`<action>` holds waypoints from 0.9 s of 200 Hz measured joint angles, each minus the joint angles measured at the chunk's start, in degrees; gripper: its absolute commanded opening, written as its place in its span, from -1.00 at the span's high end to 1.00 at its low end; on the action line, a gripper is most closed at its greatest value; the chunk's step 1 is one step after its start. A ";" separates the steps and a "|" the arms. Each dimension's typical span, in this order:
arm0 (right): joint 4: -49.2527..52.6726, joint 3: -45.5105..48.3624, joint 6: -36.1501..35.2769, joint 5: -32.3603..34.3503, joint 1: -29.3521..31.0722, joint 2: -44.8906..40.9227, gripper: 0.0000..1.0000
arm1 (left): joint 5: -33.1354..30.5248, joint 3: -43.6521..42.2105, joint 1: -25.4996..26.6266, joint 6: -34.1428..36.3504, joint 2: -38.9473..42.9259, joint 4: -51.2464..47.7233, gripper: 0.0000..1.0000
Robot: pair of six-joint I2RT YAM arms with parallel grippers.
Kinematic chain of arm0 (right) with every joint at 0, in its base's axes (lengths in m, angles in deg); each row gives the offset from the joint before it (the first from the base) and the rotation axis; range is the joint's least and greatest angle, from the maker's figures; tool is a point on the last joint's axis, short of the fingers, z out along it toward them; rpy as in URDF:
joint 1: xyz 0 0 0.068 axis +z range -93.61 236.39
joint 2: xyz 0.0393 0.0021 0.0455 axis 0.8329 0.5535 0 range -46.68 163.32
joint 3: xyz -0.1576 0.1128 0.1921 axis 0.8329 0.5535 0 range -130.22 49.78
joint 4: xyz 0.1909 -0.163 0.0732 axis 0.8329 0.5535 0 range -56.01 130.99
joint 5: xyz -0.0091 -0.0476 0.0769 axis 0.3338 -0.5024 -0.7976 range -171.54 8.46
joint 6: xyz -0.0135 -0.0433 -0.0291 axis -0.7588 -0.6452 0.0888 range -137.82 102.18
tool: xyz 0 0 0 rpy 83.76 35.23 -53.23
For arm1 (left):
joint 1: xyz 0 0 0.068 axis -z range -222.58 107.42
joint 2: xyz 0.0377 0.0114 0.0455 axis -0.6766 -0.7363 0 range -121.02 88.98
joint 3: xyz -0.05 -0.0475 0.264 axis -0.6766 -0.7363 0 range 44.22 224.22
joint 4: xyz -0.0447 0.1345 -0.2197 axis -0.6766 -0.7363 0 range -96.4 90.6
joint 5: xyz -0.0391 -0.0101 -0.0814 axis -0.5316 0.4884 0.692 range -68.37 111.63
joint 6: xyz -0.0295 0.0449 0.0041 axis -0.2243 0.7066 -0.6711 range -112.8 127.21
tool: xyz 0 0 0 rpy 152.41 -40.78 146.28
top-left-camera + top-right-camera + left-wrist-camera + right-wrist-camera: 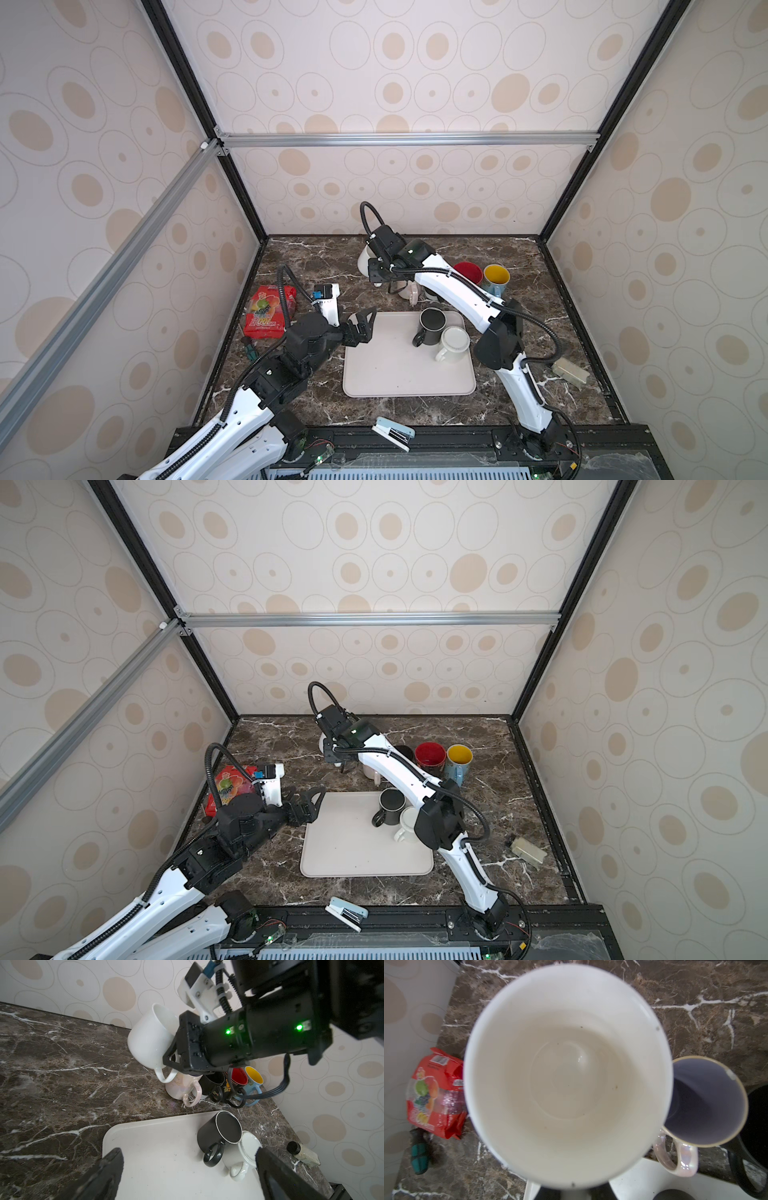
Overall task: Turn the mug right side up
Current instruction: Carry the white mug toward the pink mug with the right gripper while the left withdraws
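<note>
**Now: your right pincer [377, 272] grips the white mug [362, 259]**

Your right pincer is clamped shut on the white mug [149, 1036] at its handle side, near the back of the table [311, 266]. The mug hangs tilted, its mouth turned up toward that arm's wrist camera, which looks straight down into the bare white inside [566, 1076]. Its handle hangs just above a pearly pink mug [180, 1086], which stands mouth up. Beside that stand a black patterned mug [216, 1084], a red-lined mug [467, 271] and a yellow-lined mug [496, 276], packed close together.

Your left pincer [365, 322] is wide open and holds nothing, with its fingers [108, 1167] spread over the left edge of the pale tray [395, 374]. On the tray's far right corner a black mug [432, 322] and a cream mug [455, 338] touch each other; the cream one sits base up. A red snack bag [270, 309] lies by the left wall, well apart from the mugs.
</note>
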State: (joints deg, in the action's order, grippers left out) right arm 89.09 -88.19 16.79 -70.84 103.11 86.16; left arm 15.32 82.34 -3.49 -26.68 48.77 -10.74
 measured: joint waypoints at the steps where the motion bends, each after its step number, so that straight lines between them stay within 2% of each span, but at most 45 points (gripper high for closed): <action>1: 0.11 -0.09 0.00 0.07 0.00 0.13 1.00 | -0.02 0.00 0.00 0.02 0.00 -0.02 -1.00; 56: 3.45 -1.01 0.04 3.10 0.07 5.70 1.00 | 0.57 0.00 0.00 0.37 -0.04 -0.33 -0.99; 180: 3.48 -0.96 3.76 6.34 0.09 9.77 1.00 | 3.65 -1.11 0.00 0.31 -1.44 0.37 -0.99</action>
State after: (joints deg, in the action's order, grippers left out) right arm 92.56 -89.15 20.55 -64.50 103.20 95.93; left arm 18.97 81.23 -3.49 -26.38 47.33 -10.36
